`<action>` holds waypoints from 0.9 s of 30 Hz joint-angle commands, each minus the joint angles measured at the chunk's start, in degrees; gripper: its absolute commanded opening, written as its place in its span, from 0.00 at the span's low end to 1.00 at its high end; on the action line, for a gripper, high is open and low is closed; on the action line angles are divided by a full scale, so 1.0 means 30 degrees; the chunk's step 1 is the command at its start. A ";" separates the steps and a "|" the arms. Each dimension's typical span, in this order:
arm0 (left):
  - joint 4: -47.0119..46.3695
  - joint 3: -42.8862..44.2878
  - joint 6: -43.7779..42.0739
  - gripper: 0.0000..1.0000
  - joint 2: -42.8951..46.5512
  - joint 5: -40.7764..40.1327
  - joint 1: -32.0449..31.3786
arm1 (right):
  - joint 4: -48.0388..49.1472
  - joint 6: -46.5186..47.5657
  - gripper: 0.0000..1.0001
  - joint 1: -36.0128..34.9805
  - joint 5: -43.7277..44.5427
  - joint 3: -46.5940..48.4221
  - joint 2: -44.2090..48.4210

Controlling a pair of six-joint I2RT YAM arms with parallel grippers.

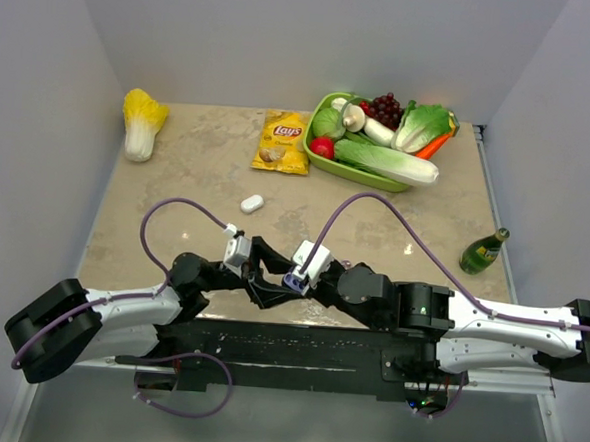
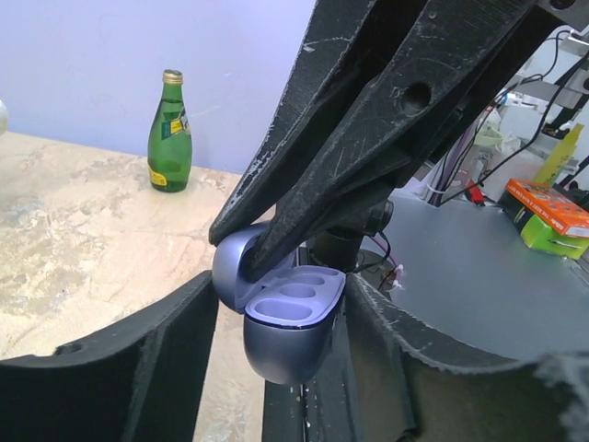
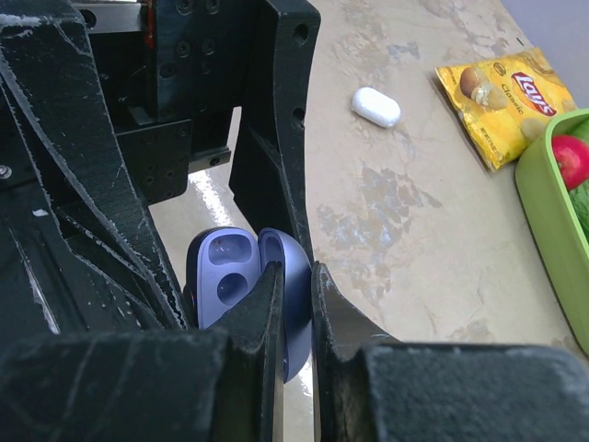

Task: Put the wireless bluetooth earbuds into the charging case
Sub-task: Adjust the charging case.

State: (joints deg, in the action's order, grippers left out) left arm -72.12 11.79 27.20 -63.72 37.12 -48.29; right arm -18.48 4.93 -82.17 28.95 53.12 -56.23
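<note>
From my left wrist: my left gripper (image 2: 281, 304) has one finger on each side of the charging case (image 2: 285, 345). They sit right up against it, but I cannot tell if they squeeze it. My right gripper (image 2: 250, 265) comes in from 12 o'clock and pinches the case's flipped-up lid. The case is open and its hollows are bare; I count three dents here. One green bottle (image 2: 170, 129) stands at 10 o'clock. One orange and green box (image 2: 552, 216) at 3 o'clock is cut off by the edge.

From my right wrist: my two fingers (image 3: 258, 368) are shut tight on the lid, and they hide the lower half of the case. Here I count two bare hollows. One white pod (image 3: 375, 107) lies at 1 o'clock, too plain for me to tell what it is. One yellow chip bag (image 3: 502, 97) lies at 2 o'clock, and one green basket (image 3: 552, 212) at 3 o'clock is cut off.

From above: my grippers cover almost all of the case, down at 6 o'clock over the table (image 1: 178, 174). One cabbage (image 1: 141, 121) lies at 10 o'clock. The basket at 1 o'clock is heaped with food, too piled up to count.
</note>
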 commanded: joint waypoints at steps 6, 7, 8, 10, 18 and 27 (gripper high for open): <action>0.0425 0.0932 -0.0980 0.67 -0.0672 0.0369 -0.0162 | 0.1004 -0.0149 0.00 -0.0119 -0.0333 0.0046 0.0373; 0.0542 0.0991 -0.1010 0.67 -0.0847 0.0340 -0.0191 | 0.1033 -0.0149 0.00 -0.0119 -0.0333 0.0046 0.0431; 0.0514 0.0962 -0.1010 0.67 -0.0878 0.0311 -0.0220 | 0.1004 -0.0149 0.00 -0.0090 -0.0333 0.0046 0.0403; 0.0338 0.0875 -0.1010 0.66 -0.0878 0.0253 -0.0250 | 0.1004 -0.0149 0.00 -0.0090 -0.0275 0.0046 0.0374; 0.0485 0.0874 -0.1128 0.51 -0.0936 0.0398 -0.0250 | 0.1121 -0.0119 0.00 -0.0090 -0.0275 -0.0012 0.0549; 0.0542 0.0873 -0.1098 0.52 -0.0966 0.0516 -0.0250 | 0.1062 -0.0149 0.00 -0.0119 -0.0246 0.0017 0.0579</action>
State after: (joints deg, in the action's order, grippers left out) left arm -70.13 13.02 25.85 -66.13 39.64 -49.28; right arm -18.55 5.15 -82.08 29.10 52.99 -56.07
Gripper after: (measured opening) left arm 0.491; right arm 0.107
